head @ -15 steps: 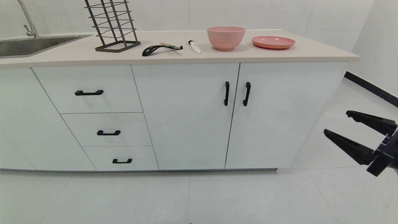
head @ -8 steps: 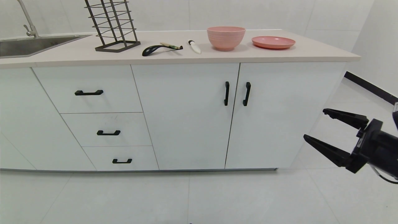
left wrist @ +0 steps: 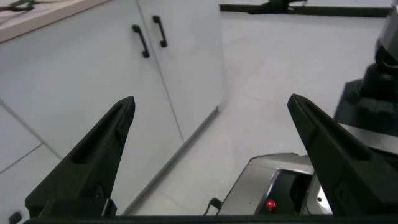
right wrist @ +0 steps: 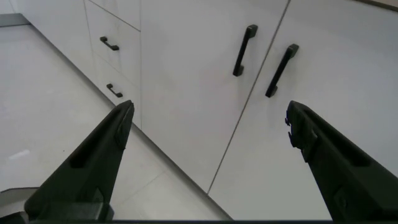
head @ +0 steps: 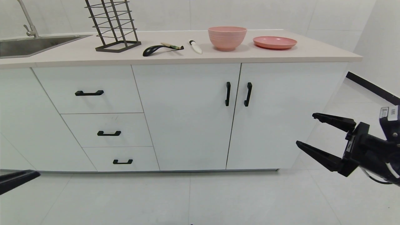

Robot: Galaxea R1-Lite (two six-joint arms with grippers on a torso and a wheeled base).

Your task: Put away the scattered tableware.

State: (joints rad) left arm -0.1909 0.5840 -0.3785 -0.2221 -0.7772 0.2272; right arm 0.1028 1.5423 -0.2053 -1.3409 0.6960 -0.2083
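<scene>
On the countertop (head: 312, 54) stand a pink bowl (head: 227, 37) and, to its right, a pink plate (head: 274, 42). Left of the bowl lie a white knife (head: 195, 47), a small beige-handled utensil (head: 172, 46) and a black spoon (head: 156, 49). My right gripper (head: 305, 129) hangs open and empty low at the right, in front of the right cabinet door; the right wrist view shows it (right wrist: 209, 107) facing the door handles (right wrist: 244, 50). My left gripper (left wrist: 210, 99) is open and empty, with one of its fingers (head: 18, 180) at the lower left edge.
A black wire rack (head: 112, 26) stands on the counter left of the spoon, with a sink (head: 28, 45) and tap farther left. Below are three drawers (head: 89, 92) and two shut doors with black handles (head: 228, 93). Tiled floor lies in front.
My right gripper has come in from the right edge toward the cabinet, still open. A finger of my left gripper has appeared at the lower left edge.
</scene>
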